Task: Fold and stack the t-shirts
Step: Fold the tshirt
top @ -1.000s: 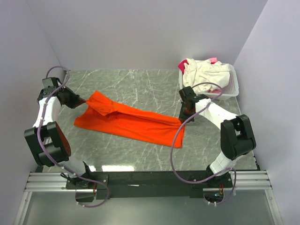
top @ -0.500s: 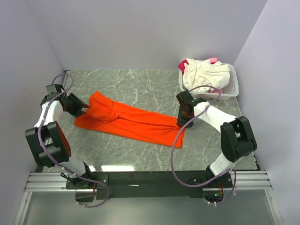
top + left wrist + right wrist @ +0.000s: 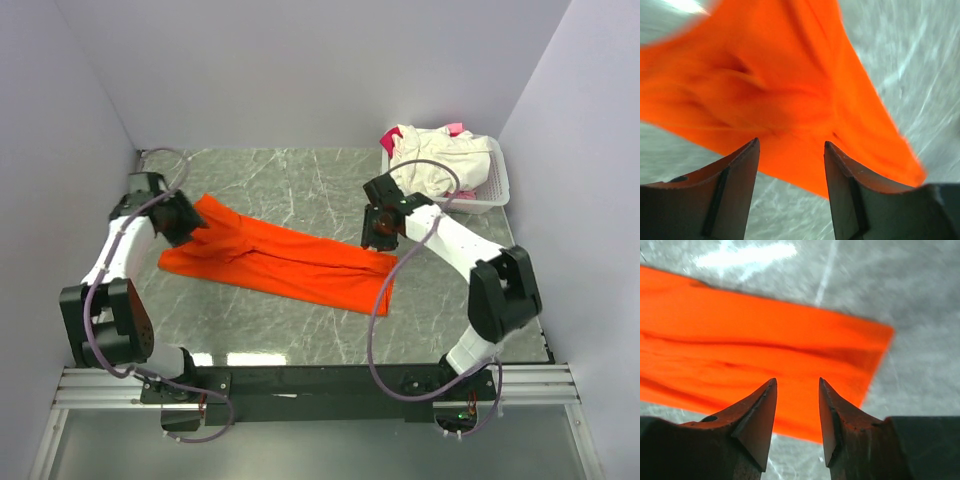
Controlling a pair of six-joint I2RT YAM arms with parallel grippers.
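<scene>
We see a grey-green marbled table (image 3: 300,180) with pale veins. On it the orange t-shirt (image 3: 290,262) lies flat as a long folded band, slanting from far left to near right. A white slatted basket (image 3: 498,185) stands in the table's far right corner, apart from the shirt.

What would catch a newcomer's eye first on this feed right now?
The bright orange t-shirt, folded into a long band lying slantwise across the middle of the marble table. An open gripper hangs over each end, the left gripper at its left end and the right gripper at its right end, neither holding cloth. At far right, a white basket holds a crumpled cream-white t-shirt and some pink cloth.
</scene>
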